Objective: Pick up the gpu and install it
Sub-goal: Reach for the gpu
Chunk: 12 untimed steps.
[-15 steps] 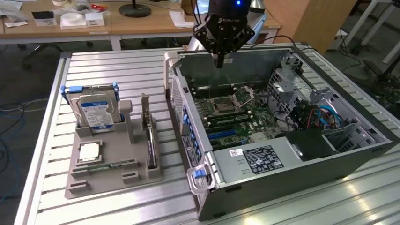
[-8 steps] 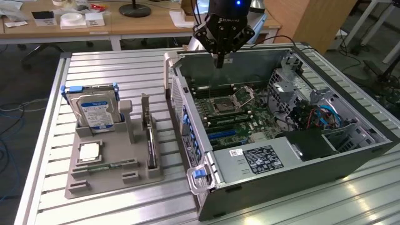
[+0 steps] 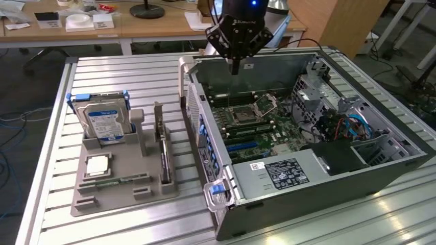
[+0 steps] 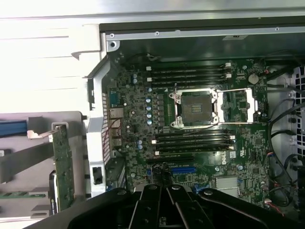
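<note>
Observer: Where does the gpu sit?
Operator: I see it standing on its long edge in a slot of the grey holder, to the exterior view's left of the open computer case, near its side wall and well apart from the gripper. It is a thin, flat card, dark in the exterior view. My wrist view shows the gpu with a green board face and a silver bracket at one end.
Observer: And the gripper?
Operator: Its fingers are pressed together with nothing between them. I have it hanging above the case's rear part, over the motherboard. The hard drive, with its blue-white label, stands upright in the same holder, to the exterior view's left of the card
</note>
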{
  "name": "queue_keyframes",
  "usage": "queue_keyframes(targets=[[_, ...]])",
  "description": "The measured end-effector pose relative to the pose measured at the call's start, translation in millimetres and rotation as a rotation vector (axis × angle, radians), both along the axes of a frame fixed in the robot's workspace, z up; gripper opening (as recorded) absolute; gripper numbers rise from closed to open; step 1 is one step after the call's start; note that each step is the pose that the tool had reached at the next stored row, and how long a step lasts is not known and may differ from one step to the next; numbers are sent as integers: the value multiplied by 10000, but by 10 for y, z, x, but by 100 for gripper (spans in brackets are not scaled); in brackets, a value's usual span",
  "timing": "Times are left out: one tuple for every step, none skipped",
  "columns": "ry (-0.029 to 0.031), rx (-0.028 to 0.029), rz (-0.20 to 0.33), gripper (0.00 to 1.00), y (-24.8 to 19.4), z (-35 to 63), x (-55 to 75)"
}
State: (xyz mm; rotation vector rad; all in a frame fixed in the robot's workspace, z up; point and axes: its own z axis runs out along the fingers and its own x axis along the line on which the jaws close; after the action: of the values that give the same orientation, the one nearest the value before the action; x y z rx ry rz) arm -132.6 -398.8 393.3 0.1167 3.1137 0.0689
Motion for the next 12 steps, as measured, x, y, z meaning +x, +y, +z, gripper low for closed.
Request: queue_keyframes(targets=[[0, -1, 0, 10, 0, 0, -24], [1, 0, 2, 10, 1, 0, -49], [0, 0, 2, 10, 2, 0, -74], [0, 0, 0, 10, 2, -1, -97], [0, 0, 0, 10, 3, -1, -117], [0, 0, 0, 10, 3, -1, -137], [0, 0, 1, 10, 4, -1, -159], [0, 0, 1, 10, 4, -2, -185], [0, 0, 2, 10, 4, -2, -212], [0, -1, 1, 10, 5, -2, -245], [0, 0, 0, 10, 5, -2, -277], [0, 0, 0, 10, 7, -2, -312]])
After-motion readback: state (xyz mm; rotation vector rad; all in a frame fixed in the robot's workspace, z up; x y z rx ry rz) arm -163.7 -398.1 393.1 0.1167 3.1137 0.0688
